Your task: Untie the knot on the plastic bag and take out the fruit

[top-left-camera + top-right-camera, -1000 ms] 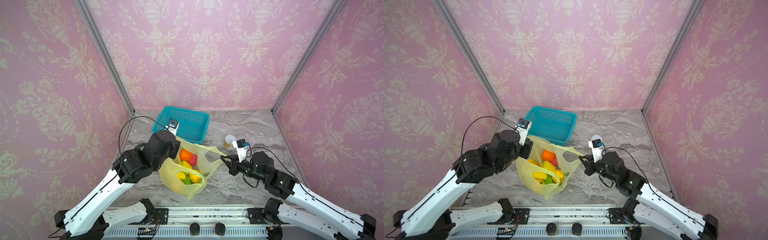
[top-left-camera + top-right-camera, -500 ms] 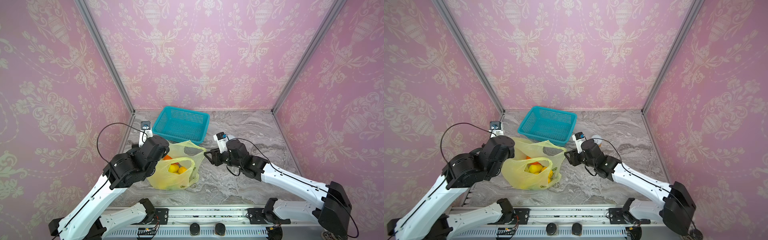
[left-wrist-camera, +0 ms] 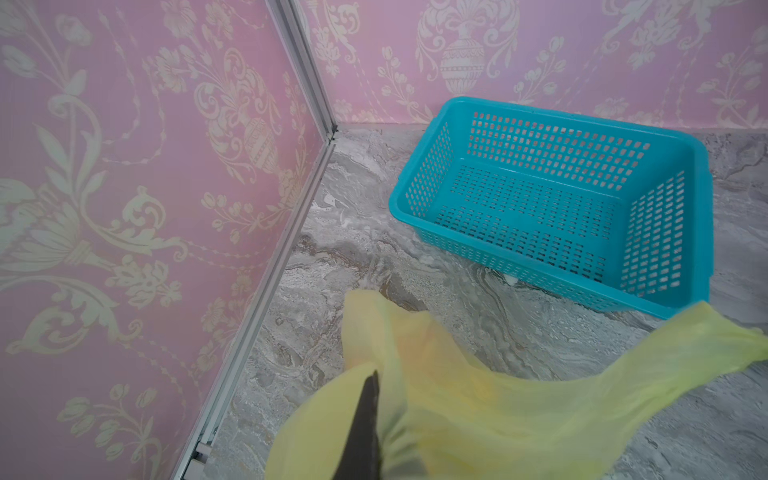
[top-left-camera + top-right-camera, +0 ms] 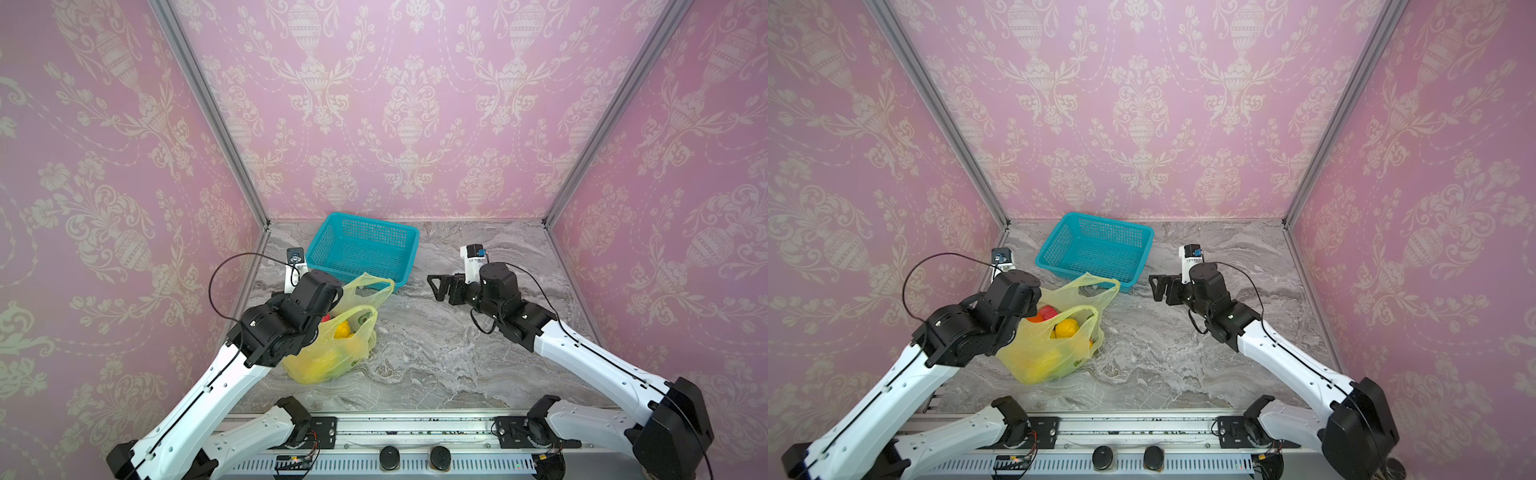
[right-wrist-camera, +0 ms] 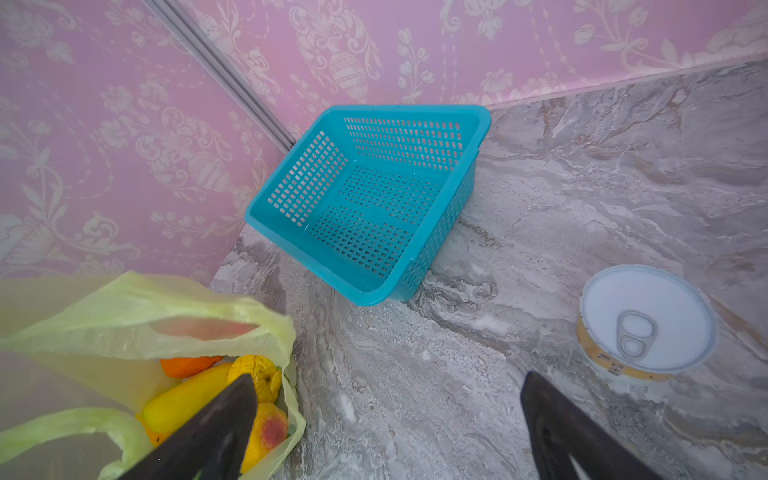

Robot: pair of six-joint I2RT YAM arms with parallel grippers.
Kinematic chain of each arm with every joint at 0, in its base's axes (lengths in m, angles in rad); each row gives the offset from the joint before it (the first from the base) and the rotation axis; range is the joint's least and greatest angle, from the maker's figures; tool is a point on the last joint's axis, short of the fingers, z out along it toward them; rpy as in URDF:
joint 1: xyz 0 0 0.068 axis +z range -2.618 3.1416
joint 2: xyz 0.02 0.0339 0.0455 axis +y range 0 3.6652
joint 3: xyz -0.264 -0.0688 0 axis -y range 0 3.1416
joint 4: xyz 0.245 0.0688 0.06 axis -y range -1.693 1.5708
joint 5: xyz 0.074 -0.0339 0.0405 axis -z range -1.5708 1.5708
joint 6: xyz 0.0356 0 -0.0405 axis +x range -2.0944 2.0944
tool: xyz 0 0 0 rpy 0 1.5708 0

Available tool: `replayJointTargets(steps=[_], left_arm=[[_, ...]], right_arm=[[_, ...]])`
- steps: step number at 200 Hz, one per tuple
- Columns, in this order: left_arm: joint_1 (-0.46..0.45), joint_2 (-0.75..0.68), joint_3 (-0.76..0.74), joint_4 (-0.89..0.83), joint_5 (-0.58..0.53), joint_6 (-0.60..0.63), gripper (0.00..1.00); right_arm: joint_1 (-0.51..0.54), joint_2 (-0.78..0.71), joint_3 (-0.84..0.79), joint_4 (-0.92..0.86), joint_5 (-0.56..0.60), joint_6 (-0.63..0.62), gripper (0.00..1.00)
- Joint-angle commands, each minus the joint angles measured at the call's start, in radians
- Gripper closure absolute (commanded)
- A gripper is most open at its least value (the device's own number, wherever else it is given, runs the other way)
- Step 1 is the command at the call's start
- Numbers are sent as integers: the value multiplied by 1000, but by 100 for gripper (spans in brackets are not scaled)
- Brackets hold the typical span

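Released since a second ago: thin translucent pale-yellow plastic bag point(image 4: 332, 357), let go by the right gripper point(image 4: 441, 289), whose jaws are now spread wide and drawn back, well apart from it. Left gripper point(image 3: 380, 386): jaws pressed together, bag rim still pinched between them. Handle loops point(image 4: 376, 286): separate, mouth open. Small toy fruit point(image 4: 1066, 327), yellow, orange and red: kept inside the bag, just beside the left jaws. Teal perforated plastic basket point(image 4: 365, 219): beyond both jaws. White-lidded round can point(image 5: 646, 320): near the right jaws.

Grey marble tabletop point(image 4: 436, 353) under my arms: teal basket point(image 4: 322, 247) sits at the back, plastic bag point(image 4: 332, 357) slumps near-left, small can point(image 5: 644, 320) stands apart
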Motion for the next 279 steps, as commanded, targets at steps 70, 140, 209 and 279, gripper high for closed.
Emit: replayJointTargets(steps=[70, 140, 209, 279], left_arm=[[5, 123, -57, -136, 117, 98, 100], [153, 8, -139, -8, 291, 170, 100], [222, -103, -163, 28, 327, 175, 100], [222, -191, -188, 42, 287, 143, 100]], right_arm=[[-3, 790, 793, -350, 70, -58, 9], [-14, 905, 850, -398, 215, -38, 20], [-14, 696, 509, -274, 283, 5, 55], [94, 427, 120, -140, 339, 106, 74]])
